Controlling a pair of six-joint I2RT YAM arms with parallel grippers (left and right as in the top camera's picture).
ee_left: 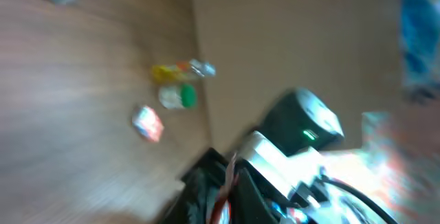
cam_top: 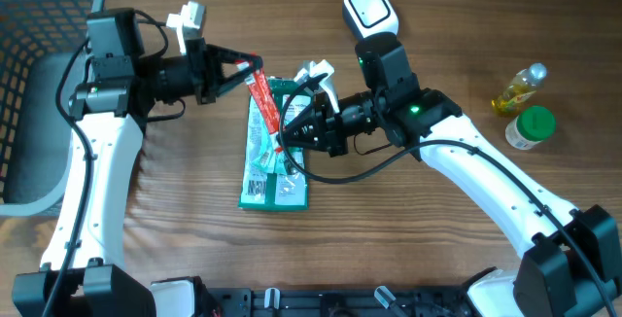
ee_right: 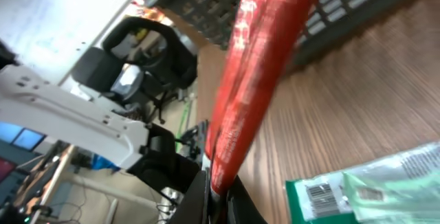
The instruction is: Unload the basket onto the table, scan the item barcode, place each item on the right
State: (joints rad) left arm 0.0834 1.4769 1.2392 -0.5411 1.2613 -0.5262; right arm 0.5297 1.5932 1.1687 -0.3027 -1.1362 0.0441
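One red sachet (cam_top: 264,100), pinched by left claw (cam_top: 256,65) and right claw (cam_top: 283,143); one green packet (cam_top: 259,166) beneath.

soft even light overhead, left wrist view smeared by blur, glare on red sachet (ee_right: 265,52).
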